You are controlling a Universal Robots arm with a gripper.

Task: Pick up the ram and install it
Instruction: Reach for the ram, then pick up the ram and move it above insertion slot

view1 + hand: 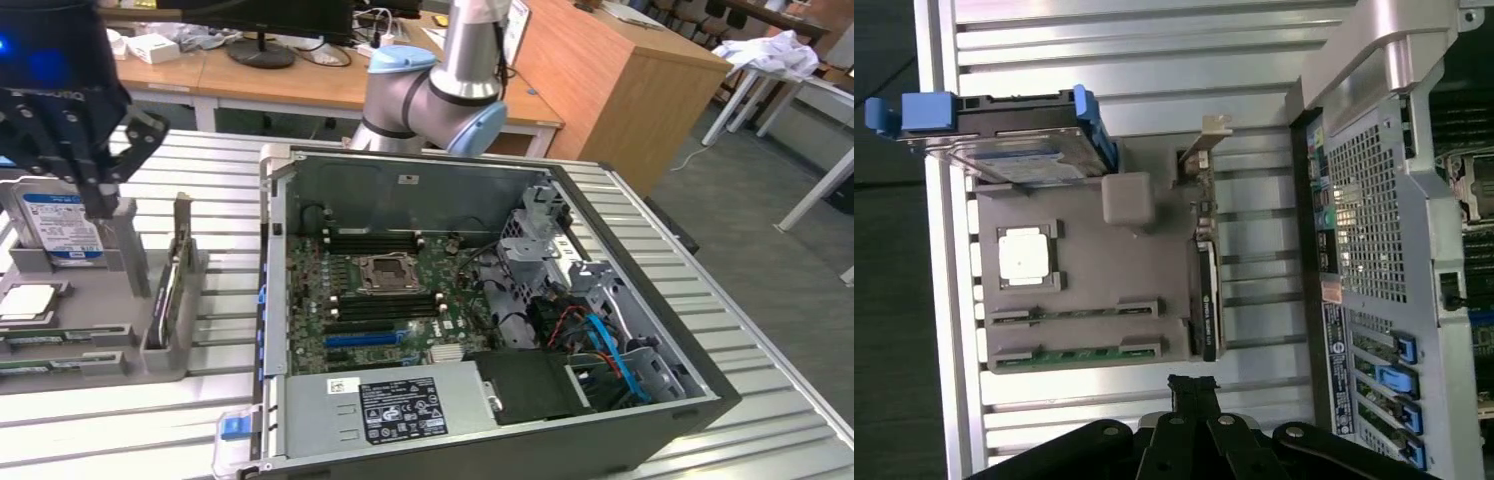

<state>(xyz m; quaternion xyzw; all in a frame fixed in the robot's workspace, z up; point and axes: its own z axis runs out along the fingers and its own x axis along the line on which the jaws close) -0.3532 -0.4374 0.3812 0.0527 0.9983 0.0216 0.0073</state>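
Gripper point(1191, 390), black, closed on nothing, near thin green ram point(1076, 353) in matte grey holder point(1104, 270).

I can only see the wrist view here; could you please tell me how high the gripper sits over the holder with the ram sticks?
Observer: The gripper hangs shut, with its tips up by the top of the upright hard drive, well above the ram sticks lying in the gray holder.
Operator: Thank you. Is the computer open?
Observer: Yes, the case lies open side up, and black slots run beside the CPU socket.
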